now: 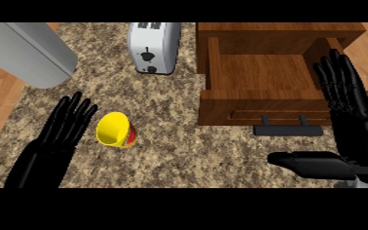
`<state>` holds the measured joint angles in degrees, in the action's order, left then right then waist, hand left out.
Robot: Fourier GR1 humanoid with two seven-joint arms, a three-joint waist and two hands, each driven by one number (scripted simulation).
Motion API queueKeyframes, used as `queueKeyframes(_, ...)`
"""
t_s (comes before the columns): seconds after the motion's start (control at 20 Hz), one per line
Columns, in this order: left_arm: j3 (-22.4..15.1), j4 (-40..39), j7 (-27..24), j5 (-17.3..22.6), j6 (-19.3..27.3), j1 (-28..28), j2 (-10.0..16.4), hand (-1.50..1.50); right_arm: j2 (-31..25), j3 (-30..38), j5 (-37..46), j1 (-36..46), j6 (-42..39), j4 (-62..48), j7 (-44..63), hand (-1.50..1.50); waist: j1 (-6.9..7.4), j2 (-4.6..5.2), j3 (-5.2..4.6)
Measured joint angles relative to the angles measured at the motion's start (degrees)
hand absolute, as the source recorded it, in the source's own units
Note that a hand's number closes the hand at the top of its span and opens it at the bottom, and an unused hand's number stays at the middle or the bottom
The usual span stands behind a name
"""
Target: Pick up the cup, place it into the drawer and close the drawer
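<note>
A yellow cup (115, 130) with a red and green band stands upright on the speckled counter (194, 151), its mouth facing up. My left hand (61, 129) is open just left of the cup, fingers straight, not touching it. The wooden drawer (262, 105) stands pulled open at the right with nothing inside, its black handle (288, 128) at the front. My right hand (345, 100) is open along the drawer's right side, fingers straight and pointing away, thumb stretched out below the handle.
A silver toaster (154, 47) stands at the back, left of the drawer. A large grey cylinder (32, 53) lies at the upper left. The wooden counter edge (9, 95) shows at the far left.
</note>
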<state>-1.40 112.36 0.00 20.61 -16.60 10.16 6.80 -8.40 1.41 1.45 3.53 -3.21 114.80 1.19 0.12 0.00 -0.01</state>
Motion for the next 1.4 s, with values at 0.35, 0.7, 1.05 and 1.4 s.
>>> queueKeyframes(0.35,4.62,-12.22,-7.93,-5.17,-1.17,-1.3,0.81,-1.5,-0.48,1.51,-1.09,-1.95,-1.87,0.32,-1.64,-1.5,-0.18,0.02,0.0)
queueKeyframes(0.7,7.43,-27.6,-16.73,-11.22,-1.29,-5.05,1.65,-1.5,-0.35,2.14,-1.08,-1.25,-2.49,0.37,-0.93,-1.5,-0.24,0.04,0.0)
queueKeyframes(1.05,11.0,-45.57,-25.92,-14.62,-2.33,-11.16,4.15,-1.5,-0.03,2.62,-0.78,-0.47,-3.22,-1.44,-1.96,-1.5,-0.31,0.06,-0.02)
queueKeyframes(1.4,12.9,-62.44,-36.27,-17.06,-2.87,-17.81,5.02,-1.5,0.73,2.97,-0.99,-1.25,-4.07,-0.98,-2.2,-1.5,-0.43,0.05,-0.04)
